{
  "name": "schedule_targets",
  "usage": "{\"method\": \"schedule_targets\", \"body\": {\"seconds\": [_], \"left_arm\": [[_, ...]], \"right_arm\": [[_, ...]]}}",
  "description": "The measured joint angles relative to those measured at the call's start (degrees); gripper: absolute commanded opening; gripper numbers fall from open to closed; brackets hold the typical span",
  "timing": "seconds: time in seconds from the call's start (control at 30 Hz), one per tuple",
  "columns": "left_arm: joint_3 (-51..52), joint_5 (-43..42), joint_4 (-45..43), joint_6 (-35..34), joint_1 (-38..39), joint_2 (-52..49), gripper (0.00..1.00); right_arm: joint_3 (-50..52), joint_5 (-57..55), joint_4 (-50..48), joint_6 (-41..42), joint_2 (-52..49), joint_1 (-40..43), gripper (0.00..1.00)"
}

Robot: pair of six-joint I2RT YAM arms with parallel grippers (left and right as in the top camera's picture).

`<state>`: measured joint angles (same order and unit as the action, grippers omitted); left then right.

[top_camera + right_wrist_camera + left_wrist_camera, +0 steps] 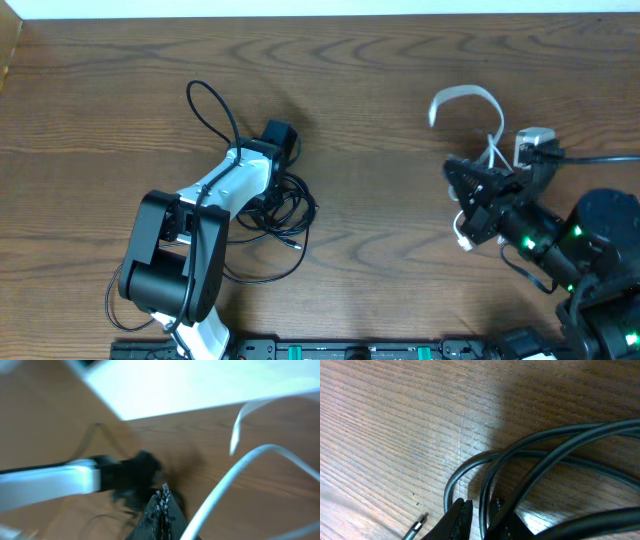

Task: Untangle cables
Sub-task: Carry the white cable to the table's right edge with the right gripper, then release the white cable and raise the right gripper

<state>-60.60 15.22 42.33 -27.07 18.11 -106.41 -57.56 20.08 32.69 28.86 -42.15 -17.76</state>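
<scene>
A tangle of thin black cables lies on the wooden table just right of my left arm. My left gripper reaches down into it. In the left wrist view its fingers are part open at one black cable strand, while other black loops sweep off to the right. A small metal plug tip lies on the table to their left. The white cable arcs up at the right, with a white plug near it. My right gripper is shut beside the white cable, with nothing seen between its jaws.
The wooden table runs back to a pale far edge. A thin black loop stands up behind the left arm. A thicker black cord leads off right from the right arm. A black rail lines the front edge.
</scene>
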Motion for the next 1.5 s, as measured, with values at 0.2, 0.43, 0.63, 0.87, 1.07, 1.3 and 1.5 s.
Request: {"method": "schedule_targets", "body": {"seconds": [0.2,0.43,0.63,0.87,1.07,1.3,1.5], "left_arm": [[0.0,0.0,0.0,0.0,0.0,0.0,0.21],[0.1,0.0,0.0,0.0,0.0,0.0,0.21],[0.1,0.1,0.0,0.0,0.0,0.0,0.21],[0.1,0.1,-0.1,0.0,0.0,0.0,0.21],[0.1,0.1,-0.1,0.0,0.1,0.0,0.21],[0.1,0.1,-0.1,0.0,0.1,0.0,0.21],[0.1,0.1,-0.1,0.0,0.1,0.0,0.21]], "right_arm": [[0.0,-4.4,1.4,-2.0,-4.5,6.6,0.01],[-3.1,1.3,-2.0,-2.6,-15.6,20.2,0.01],[-12.2,7.4,-3.1,-2.8,-30.9,33.3,0.01],[-14.0,5.8,-5.5,-3.1,-38.7,42.6,0.01],[-14.1,1.9,-2.6,-3.3,-42.8,46.7,0.01],[-14.1,0.2,-0.8,-3.4,-49.9,47.7,0.47],[-14.1,-0.4,0.3,-3.6,-53.5,47.8,0.99]]}}
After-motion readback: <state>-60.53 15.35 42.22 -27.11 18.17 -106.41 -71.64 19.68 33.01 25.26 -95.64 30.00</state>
